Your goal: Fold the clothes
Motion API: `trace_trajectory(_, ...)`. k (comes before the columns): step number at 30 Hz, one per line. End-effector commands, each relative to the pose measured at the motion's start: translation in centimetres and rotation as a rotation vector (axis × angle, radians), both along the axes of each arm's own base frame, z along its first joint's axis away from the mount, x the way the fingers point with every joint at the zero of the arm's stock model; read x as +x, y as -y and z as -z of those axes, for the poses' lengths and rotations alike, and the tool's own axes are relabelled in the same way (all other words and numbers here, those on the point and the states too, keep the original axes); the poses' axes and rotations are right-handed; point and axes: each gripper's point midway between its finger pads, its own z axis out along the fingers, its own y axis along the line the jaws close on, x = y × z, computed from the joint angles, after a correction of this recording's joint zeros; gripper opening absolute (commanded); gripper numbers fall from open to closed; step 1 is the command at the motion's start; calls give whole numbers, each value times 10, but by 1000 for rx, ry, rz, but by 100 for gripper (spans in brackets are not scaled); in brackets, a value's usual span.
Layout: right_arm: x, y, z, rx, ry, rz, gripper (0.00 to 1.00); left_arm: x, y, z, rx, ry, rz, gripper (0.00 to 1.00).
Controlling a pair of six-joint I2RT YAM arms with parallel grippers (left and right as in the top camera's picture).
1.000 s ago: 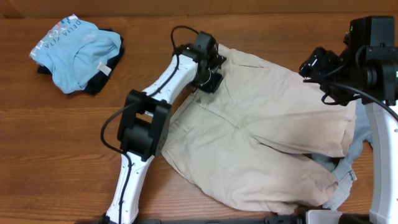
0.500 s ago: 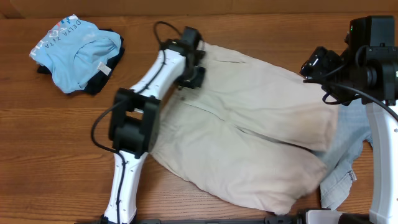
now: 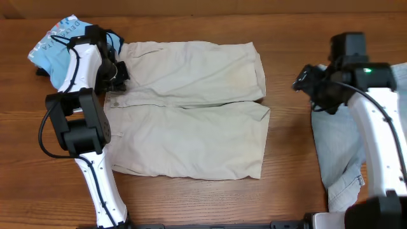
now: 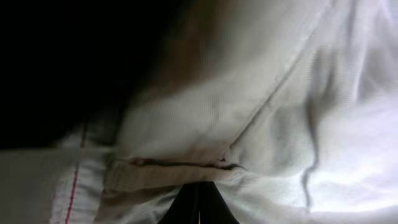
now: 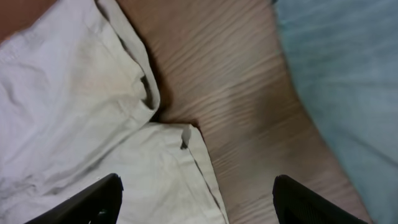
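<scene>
Showed beige shorts [image 4: 273,93] up close, creased, with a diagonal seam and red stitching lower left; caught the left tool [image 4: 198,202] at the bottom edge, clamped on the cloth.

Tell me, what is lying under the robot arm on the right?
Pale blue jeans lie spread on the wooden table beneath the right arm. The arm covers part of them, so their full shape, and anything underneath them, cannot be seen.

Shorts [image 3: 191,108]: flat on table [image 3: 286,197], centre, waistband left, legs pointing right
Tee [image 3: 57,48]: far left corner, just beside waistband
Jeans [image 3: 340,140]: right edge, apart from shorts
Left gripper [image 3: 114,76]: on waistband
Right gripper [image 3: 304,84]: over table, between shorts and jeans
</scene>
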Motion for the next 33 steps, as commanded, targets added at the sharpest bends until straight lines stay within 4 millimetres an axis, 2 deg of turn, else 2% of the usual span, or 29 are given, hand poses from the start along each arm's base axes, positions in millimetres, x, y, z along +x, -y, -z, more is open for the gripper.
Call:
trace_trajectory(1, 0, -39, 22, 124, 46, -285, 83, -3, 22, 23, -51, -38, 95, 4)
trace_trajectory(4, 1, -46, 42, 133, 65, -309, 83, 6, 41, 8, -70, -4, 162, 5)
trace_trajectory(8, -19, -47, 81, 152, -8, -286, 70, 20, 60, -25, -56, 42, 235, 5)
trace_trajectory(11, -31, -51, 105, 172, -27, -299, 59, 28, 67, -62, -45, 88, 262, 4)
trace_trajectory(14, -32, -54, 121, 185, 5, -307, 60, 32, 70, -100, -46, 135, 267, 6)
trace_trajectory(16, -32, -66, 129, 228, 57, -360, 71, 32, 71, -130, -45, 176, 269, 9)
trace_trajectory(18, -34, -79, 133, 257, 106, -429, 76, 31, 72, -156, -41, 222, 280, 13)
trace_trajectory(23, -30, -89, 141, 237, 184, -474, 75, 29, 78, -233, -42, 420, 308, 18)
trace_trajectory(26, -24, -91, 142, 220, 212, -490, 68, 17, 81, -287, -37, 552, 317, 21)
trace_trajectory(30, -16, -89, 154, 199, 216, -492, 62, -12, 80, -351, -1, 692, 320, 25)
trace_trajectory(33, -18, -95, 162, 241, 203, -505, 47, -41, 77, -398, 40, 796, 313, 31)
